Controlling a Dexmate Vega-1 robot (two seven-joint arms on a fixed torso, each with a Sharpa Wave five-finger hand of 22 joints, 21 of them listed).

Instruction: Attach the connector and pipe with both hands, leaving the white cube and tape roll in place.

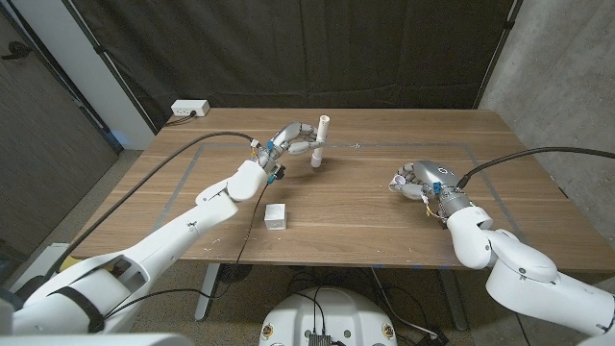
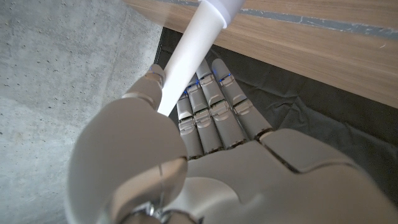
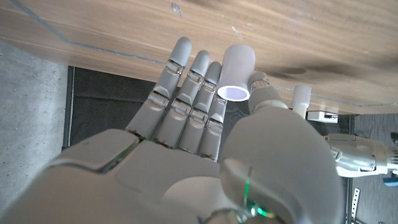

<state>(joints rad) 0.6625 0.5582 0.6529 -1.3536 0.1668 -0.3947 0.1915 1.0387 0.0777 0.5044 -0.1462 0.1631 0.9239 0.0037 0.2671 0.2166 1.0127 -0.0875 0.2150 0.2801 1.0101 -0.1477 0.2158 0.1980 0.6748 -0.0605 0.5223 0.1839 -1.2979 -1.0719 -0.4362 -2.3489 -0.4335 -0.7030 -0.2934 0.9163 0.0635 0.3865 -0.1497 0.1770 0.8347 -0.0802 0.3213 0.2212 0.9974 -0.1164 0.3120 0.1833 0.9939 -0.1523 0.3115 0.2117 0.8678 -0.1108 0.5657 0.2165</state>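
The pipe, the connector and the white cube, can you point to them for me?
pipe (image 1: 320, 135): head view, on its upright middle.
connector (image 3: 237, 70): right wrist view, on its side wall.
white cube (image 1: 277, 215): head view, on its top face.

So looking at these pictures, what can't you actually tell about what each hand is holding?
- Pipe, head view: the left hand wraps its middle, so the grip cannot be made out there.
- Pipe, left wrist view: its far end is cut off by the picture edge.
- Connector, right wrist view: its far end faces away; its shape there is unclear.
- Connector, head view: too small, hidden inside the right hand.
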